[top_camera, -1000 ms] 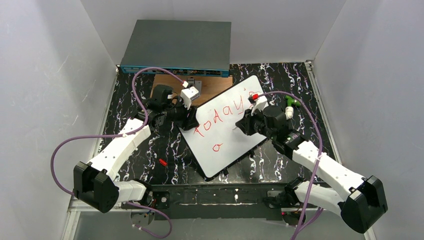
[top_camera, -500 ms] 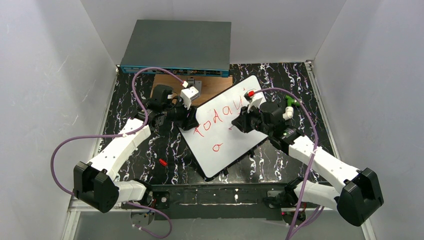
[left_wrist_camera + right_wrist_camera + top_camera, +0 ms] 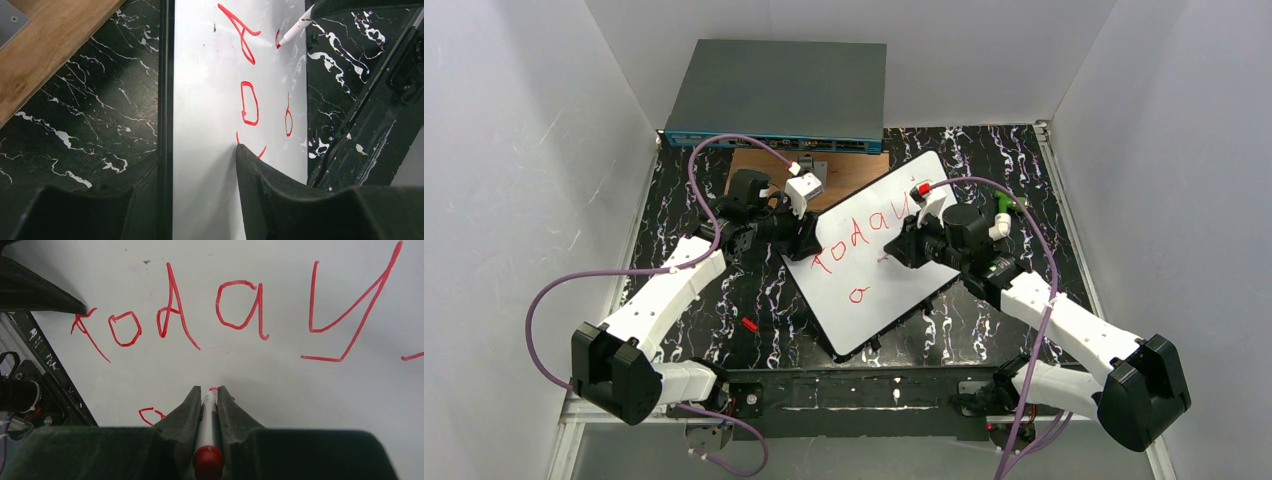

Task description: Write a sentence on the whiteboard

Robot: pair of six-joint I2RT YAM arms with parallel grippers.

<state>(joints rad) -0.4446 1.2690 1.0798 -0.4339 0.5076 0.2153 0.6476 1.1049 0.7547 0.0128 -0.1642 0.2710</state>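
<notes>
The whiteboard point(image 3: 889, 305) lies tilted on the black marble table, with "today" in red point(image 3: 240, 305) across it and a small red "o" point(image 3: 858, 295) below. My left gripper point(image 3: 809, 240) is shut on the board's left edge: one finger point(image 3: 250, 170) rests on the white face point(image 3: 205, 100), the other sits past the black rim. My right gripper point(image 3: 209, 389) is shut on a white marker with a red end point(image 3: 206, 425). The marker tip point(image 3: 295, 30) touches the board beside a short red stroke under "today".
A grey network switch point(image 3: 779, 95) stands at the back, with a brown wooden plate point(image 3: 849, 172) in front of it. A small red cap point(image 3: 749, 324) lies on the table left of the board. A green-tipped object point(image 3: 1007, 207) sits right of the board. White walls close in on both sides.
My right gripper has carried the marker slightly left, along the row below "today". The left gripper and the board have stayed put.
</notes>
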